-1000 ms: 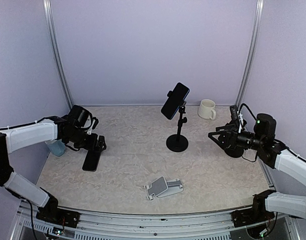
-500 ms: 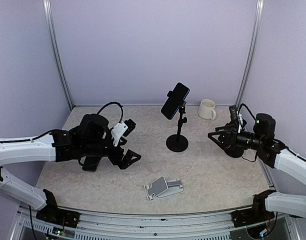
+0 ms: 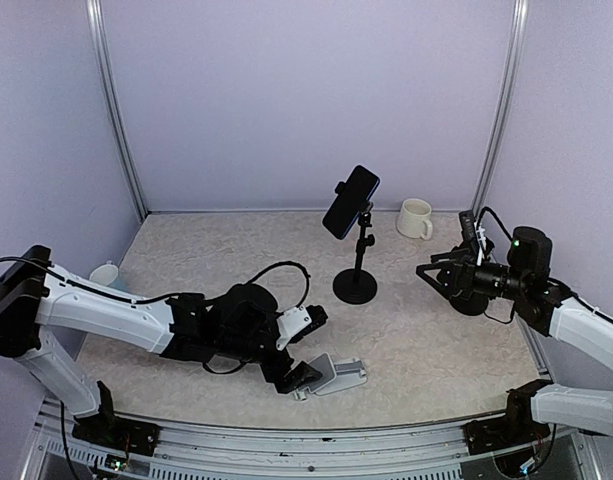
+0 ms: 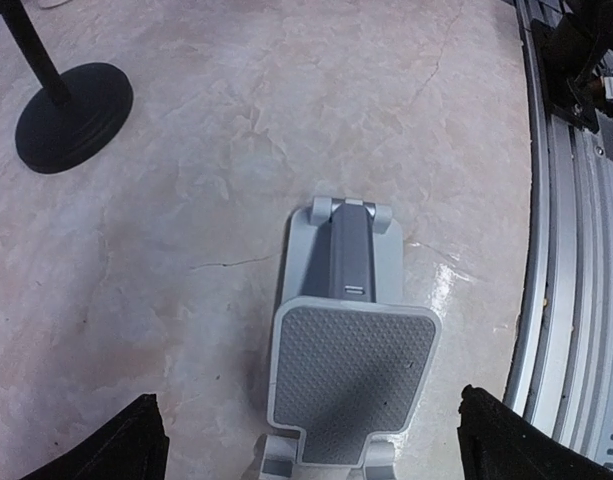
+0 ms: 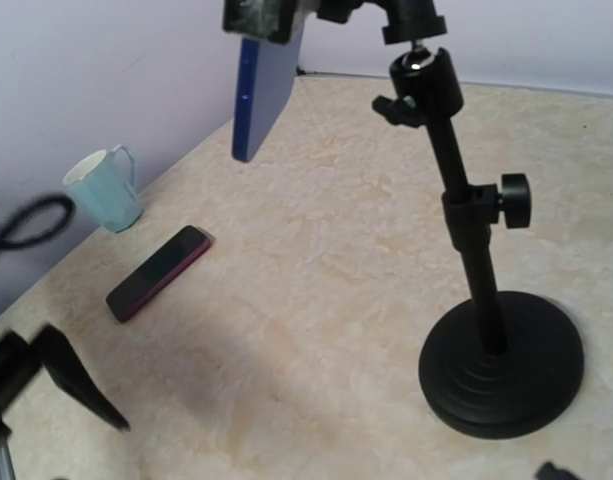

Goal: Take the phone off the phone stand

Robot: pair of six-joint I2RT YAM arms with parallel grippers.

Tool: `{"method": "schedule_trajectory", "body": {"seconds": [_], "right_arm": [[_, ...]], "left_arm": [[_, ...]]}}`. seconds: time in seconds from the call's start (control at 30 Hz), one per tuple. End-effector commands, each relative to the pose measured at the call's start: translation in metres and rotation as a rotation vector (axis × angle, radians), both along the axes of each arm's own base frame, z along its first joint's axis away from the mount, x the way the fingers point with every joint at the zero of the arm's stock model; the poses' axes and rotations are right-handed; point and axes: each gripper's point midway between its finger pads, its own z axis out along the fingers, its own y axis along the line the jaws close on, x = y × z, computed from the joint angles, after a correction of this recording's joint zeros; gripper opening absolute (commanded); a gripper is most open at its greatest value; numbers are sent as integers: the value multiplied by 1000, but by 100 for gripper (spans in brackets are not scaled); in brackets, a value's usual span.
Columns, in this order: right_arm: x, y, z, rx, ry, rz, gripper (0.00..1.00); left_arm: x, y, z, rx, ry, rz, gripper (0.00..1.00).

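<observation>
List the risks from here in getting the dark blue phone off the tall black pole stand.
1. The left gripper hangs open over the empty grey folding stand, not at the dark blue phone; it may go for the wrong stand.
2. The phone sits clamped high on the thin black pole stand; a sideways pull from the open right gripper could topple it, and the cream mug stands just behind.

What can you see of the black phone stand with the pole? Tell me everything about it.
The black phone stand looks like matte metal or plastic: a round base flat on the marbled table, a slim upright pole with a side knob, and a ball joint on top. Its clamp grips a dark blue phone, tilted, high above the table. Nothing else touches it.
</observation>
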Motion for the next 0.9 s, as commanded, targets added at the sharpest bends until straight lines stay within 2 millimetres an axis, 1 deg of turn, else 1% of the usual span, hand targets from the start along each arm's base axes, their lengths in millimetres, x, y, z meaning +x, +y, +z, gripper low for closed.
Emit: {"method": "schedule_trajectory", "body": {"seconds": [0.0, 0.17, 0.33, 0.47, 0.67, 0.87], "right_arm": [[-1, 0, 2, 11, -11, 10, 100], [-1, 1, 0, 11, -9, 12, 100], [-2, 0, -1, 8, -9, 13, 100], [-1, 0, -2, 3, -10, 12, 100], [-2, 0, -2, 1, -8, 13, 100], [-2, 0, -4, 0, -7, 10, 100]], "left_arm": [[-10, -19, -9, -26, 11, -59, 99], [-18, -28, -29, 34, 17, -101, 99], [-15, -33, -40, 73, 5, -112, 99], [-14, -40, -43, 85, -3, -123, 98], [-6, -45, -45, 105, -32, -113, 90], [-5, -47, -49, 127, -28, -115, 80]]}}
